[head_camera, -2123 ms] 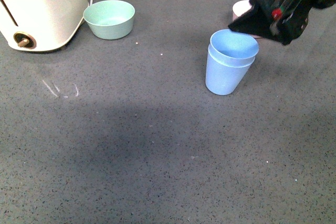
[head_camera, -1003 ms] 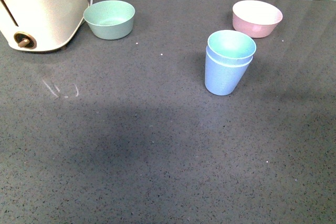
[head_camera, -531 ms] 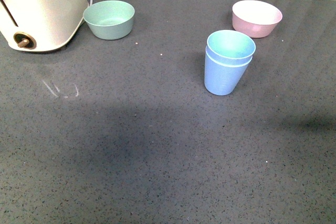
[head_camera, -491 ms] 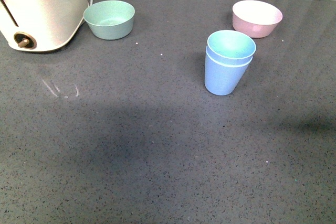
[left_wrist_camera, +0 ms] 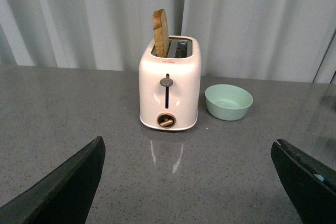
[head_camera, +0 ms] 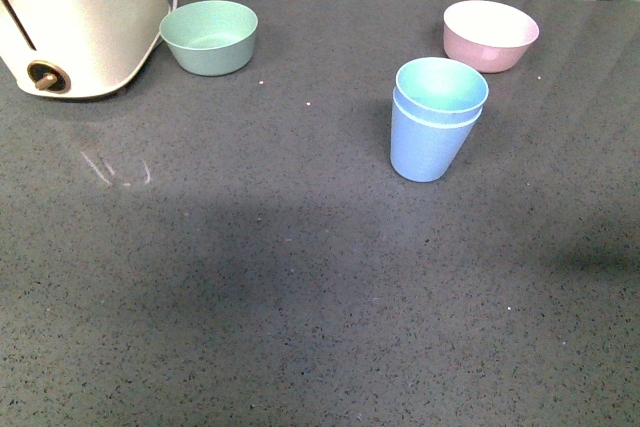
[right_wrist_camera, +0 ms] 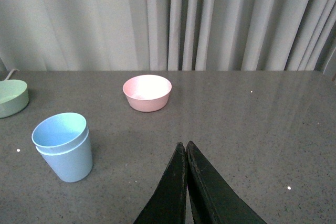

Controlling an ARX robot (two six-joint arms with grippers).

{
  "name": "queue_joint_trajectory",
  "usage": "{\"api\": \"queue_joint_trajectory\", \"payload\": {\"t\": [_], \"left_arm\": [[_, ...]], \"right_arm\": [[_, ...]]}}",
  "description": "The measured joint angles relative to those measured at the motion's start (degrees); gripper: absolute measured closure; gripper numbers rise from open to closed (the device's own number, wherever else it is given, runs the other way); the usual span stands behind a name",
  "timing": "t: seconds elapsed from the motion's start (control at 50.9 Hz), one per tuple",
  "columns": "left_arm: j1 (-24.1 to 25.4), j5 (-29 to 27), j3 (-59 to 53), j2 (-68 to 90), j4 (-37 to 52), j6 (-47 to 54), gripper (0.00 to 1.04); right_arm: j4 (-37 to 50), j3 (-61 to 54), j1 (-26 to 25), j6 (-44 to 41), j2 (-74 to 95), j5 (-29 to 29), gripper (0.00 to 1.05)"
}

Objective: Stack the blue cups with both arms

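On the speckled dark-grey countertop (head_camera: 300,277) I see the blue cups (head_camera: 436,119), matte tapered tumblers, nested upright, well apart from both grippers. A glossy pink bowl (head_camera: 490,34) sits behind them; a mint-green bowl (head_camera: 209,36) sits beside a cream toaster (left_wrist_camera: 169,88). Pale curtains back the counter. The left gripper (left_wrist_camera: 194,182) is spread wide; the right gripper (right_wrist_camera: 186,182) is pressed closed, empty.

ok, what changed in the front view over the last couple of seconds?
The right arm, which hung over the blue cups and hid the pink bowl, has pulled out of the front view; its gripper is shut and empty. The cups stayed nested and upright in the same spot. The mint bowl and toaster did not move.
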Motion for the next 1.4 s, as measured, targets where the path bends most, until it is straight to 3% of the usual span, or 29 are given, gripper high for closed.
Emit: {"api": "queue_joint_trajectory", "payload": {"t": [0.786,0.885,1.239,1.396], "left_arm": [[0.0,0.0,0.0,0.0,0.0,0.0,0.09],[0.0,0.0,0.0,0.0,0.0,0.0,0.09],[0.0,0.0,0.0,0.0,0.0,0.0,0.09],[0.0,0.0,0.0,0.0,0.0,0.0,0.09]], "right_arm": [[-16.2,0.0,0.0,0.0,-16.4,0.0,1.03],[-25.4,0.0,0.0,0.0,-24.3,0.0,1.03],[-25.9,0.0,0.0,0.0,-25.9,0.0,1.03],[-25.9,0.0,0.0,0.0,-25.9,0.0,0.81]]}}
